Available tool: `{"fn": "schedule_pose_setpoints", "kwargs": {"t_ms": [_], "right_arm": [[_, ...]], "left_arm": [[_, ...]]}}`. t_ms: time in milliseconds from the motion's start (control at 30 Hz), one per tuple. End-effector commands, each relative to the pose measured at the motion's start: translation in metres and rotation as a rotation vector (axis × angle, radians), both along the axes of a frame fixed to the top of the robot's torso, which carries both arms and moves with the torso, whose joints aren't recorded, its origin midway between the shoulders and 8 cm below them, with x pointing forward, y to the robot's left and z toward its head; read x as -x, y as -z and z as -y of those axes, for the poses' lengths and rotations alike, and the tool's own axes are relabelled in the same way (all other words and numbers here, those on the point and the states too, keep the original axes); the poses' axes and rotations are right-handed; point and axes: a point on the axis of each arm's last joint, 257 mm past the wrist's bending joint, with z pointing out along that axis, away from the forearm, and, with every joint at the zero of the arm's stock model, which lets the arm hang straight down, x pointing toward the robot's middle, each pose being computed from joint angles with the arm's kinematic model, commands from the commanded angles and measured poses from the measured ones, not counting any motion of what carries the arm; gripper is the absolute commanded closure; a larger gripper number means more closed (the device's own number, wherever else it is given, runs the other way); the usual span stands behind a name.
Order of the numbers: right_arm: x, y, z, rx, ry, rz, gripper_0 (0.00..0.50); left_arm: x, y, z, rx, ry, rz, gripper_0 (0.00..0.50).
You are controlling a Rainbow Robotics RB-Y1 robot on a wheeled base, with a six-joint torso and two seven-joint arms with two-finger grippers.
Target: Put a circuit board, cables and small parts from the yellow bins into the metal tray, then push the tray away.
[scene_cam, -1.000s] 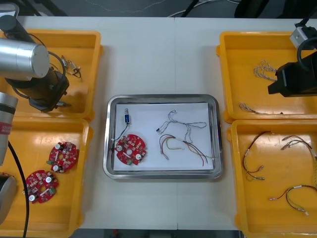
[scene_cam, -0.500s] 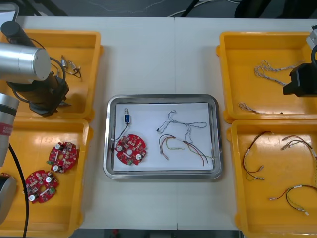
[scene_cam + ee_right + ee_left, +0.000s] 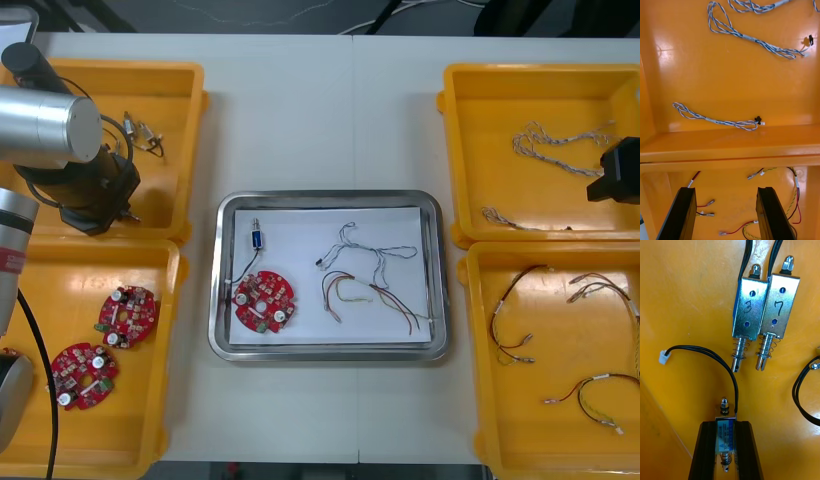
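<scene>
In the far left yellow bin point(image 3: 165, 80), my left gripper point(image 3: 725, 425) is shut on a small metal part point(image 3: 724, 438) with a blue label; its black cable point(image 3: 711, 354) ends in a white plug. Two more small metal parts point(image 3: 765, 303), marked 3 and 7, lie just beyond the fingers. In the front view the left gripper point(image 3: 100, 205) hangs low over that bin. My right gripper point(image 3: 726, 193) stands open above the wall between the two right bins. The metal tray point(image 3: 328, 352) holds a red circuit board point(image 3: 264, 300), a small metal part point(image 3: 257, 239) and several cables point(image 3: 365, 275).
Two red circuit boards point(image 3: 105, 345) lie in the near left bin. Twisted blue and white cables point(image 3: 717, 120) lie in the far right bin point(image 3: 470, 150). Red and yellow cables point(image 3: 590, 390) lie in the near right bin. Bare table surrounds the tray.
My left gripper has shut on the blue-labelled small metal part. The right arm has drawn back toward the right edge of the front view.
</scene>
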Motion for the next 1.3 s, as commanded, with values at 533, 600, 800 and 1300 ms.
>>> {"fn": "schedule_pose_setpoints", "kwargs": {"t_ms": [533,600,800,1300], "right_arm": [[0.047,0.024,0.05,-0.02,0.144,-0.041,0.036],[0.05,0.025,0.05,-0.018,0.144,-0.04,0.036],[0.054,0.027,0.049,-0.018,0.142,-0.042,0.035],[0.058,0.028,0.045,-0.021,0.135,-0.041,0.036]], "left_arm": [[-0.004,-0.049,-0.001,-0.029,0.039,-0.005,0.5],[-0.005,-0.057,-0.002,-0.033,0.041,-0.002,0.5],[-0.003,-0.083,-0.001,-0.045,0.058,0.008,0.5],[0.012,-0.161,0.018,-0.107,0.244,0.109,0.5]]}}
